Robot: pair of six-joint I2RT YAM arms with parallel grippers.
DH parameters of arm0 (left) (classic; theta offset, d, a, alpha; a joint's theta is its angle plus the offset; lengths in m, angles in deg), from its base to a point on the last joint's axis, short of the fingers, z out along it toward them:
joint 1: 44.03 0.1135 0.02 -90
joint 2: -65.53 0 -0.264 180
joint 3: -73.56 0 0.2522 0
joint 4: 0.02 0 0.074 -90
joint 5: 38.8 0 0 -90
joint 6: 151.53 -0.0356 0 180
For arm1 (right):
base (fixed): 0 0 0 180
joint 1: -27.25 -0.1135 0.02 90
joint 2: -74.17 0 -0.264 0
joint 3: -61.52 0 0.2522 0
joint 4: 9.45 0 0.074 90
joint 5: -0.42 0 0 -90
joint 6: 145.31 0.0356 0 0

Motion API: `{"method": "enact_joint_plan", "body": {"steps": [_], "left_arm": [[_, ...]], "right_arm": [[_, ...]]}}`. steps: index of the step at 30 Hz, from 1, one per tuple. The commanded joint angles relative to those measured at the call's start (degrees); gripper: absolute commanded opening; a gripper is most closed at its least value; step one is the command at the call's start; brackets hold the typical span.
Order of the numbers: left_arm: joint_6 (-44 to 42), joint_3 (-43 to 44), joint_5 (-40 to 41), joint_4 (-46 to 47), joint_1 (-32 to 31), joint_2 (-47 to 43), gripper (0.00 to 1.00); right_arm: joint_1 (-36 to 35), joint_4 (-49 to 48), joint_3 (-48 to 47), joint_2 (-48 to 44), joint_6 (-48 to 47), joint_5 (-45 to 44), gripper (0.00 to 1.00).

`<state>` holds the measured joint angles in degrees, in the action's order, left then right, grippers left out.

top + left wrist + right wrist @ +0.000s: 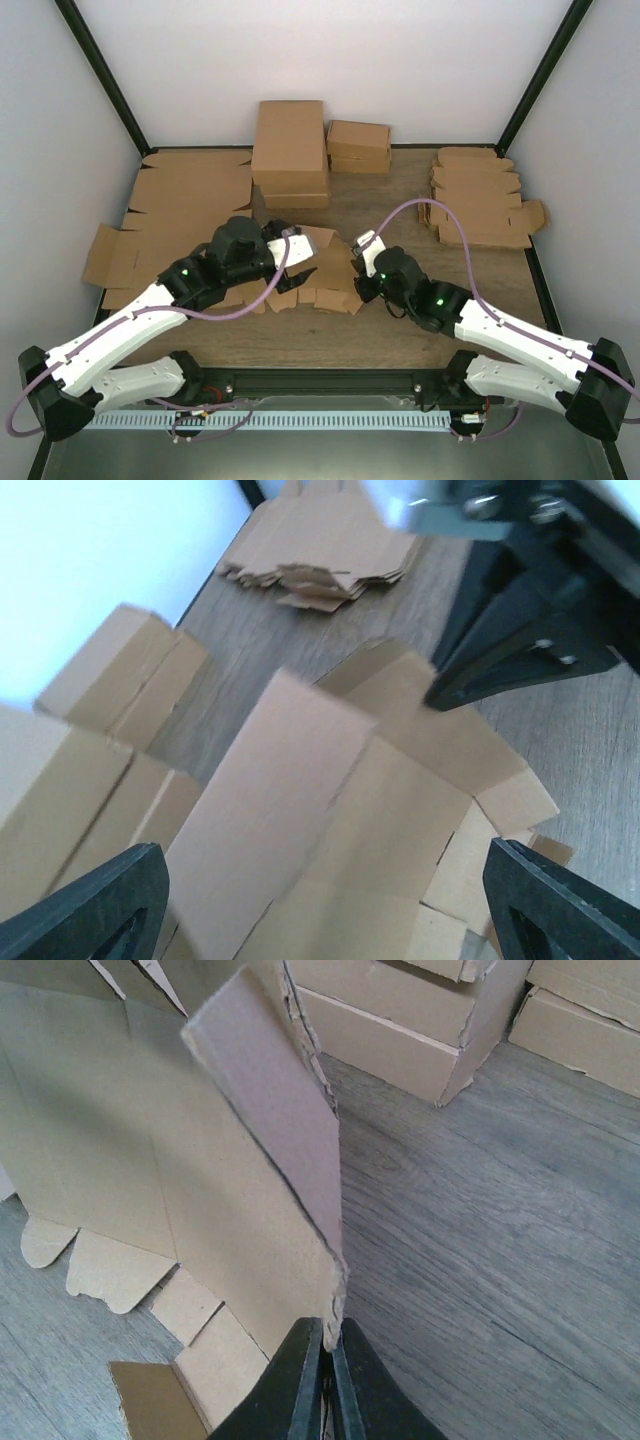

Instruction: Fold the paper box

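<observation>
The paper box [325,270] is a brown die-cut piece at the table's middle, partly raised, with small flaps spread on the wood. My right gripper [358,272] is at its right edge. In the right wrist view the gripper [330,1345] is shut on the edge of an upright flap of the paper box [150,1180]. My left gripper [290,262] hovers over the box's left part. In the left wrist view its fingers [100,905] stand wide open over the tilted panels of the paper box [330,820], with nothing gripped. The right arm's fingers [520,650] show at upper right there.
Folded brown boxes [290,150] and a smaller stack [358,145] stand at the back. Large flat cardboard sheets [170,215] lie at the left. A pile of flat die-cut pieces [480,200] lies at the right, near the frame post.
</observation>
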<state>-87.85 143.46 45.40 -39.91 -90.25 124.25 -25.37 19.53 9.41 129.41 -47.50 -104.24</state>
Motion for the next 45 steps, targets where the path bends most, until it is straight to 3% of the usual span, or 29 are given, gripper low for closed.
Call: {"method": "enact_joint_plan", "body": {"steps": [1,5,15,18,22,26,29,32,37,40,45], "left_arm": [[-13.17,-1.16,4.73,6.33,-4.92,0.68,0.89],[-15.61,-1.82,11.89,10.00,-8.24,3.03,0.86],[-16.43,0.96,16.80,12.66,-8.33,9.04,0.66],[-16.15,2.23,18.22,12.10,-8.32,10.92,0.53],[-15.57,3.38,18.57,11.37,-8.32,12.59,0.27],[-14.41,3.89,19.94,11.30,-8.30,13.12,0.08],[-13.46,4.23,20.64,11.02,-8.34,12.98,0.04],[-11.65,5.35,21.36,9.87,-8.31,12.85,0.04],[-4.02,7.62,21.10,6.91,-7.72,12.04,0.04],[3.02,8.19,21.03,4.92,-7.38,11.16,0.04],[18.82,4.32,22.97,6.36,-7.26,7.12,0.04]], "right_arm": [[0.19,0.91,-3.86,0.64,-0.52,0.70,0.05],[0.24,0.91,-4.44,0.91,-0.33,1.56,0.05],[0.24,0.64,-4.83,0.83,-1.13,3.77,0.06],[0.24,0.87,-5.13,1.13,-1.23,3.87,0.06],[0.24,1.12,-5.33,1.44,-1.41,3.47,0.06],[0.24,1.54,-5.54,1.49,-1.42,2.72,0.06],[0.24,2.13,-5.60,1.45,-1.16,1.82,0.08],[0.24,3.67,-5.92,1.32,-0.59,1.12,0.31],[0.24,5.80,-5.16,-1.59,1.50,0.06,0.52],[0.24,8.06,-5.16,-4.43,3.68,0.11,0.69],[0.22,13.67,-7.70,-7.54,8.86,0.11,0.88]]}}
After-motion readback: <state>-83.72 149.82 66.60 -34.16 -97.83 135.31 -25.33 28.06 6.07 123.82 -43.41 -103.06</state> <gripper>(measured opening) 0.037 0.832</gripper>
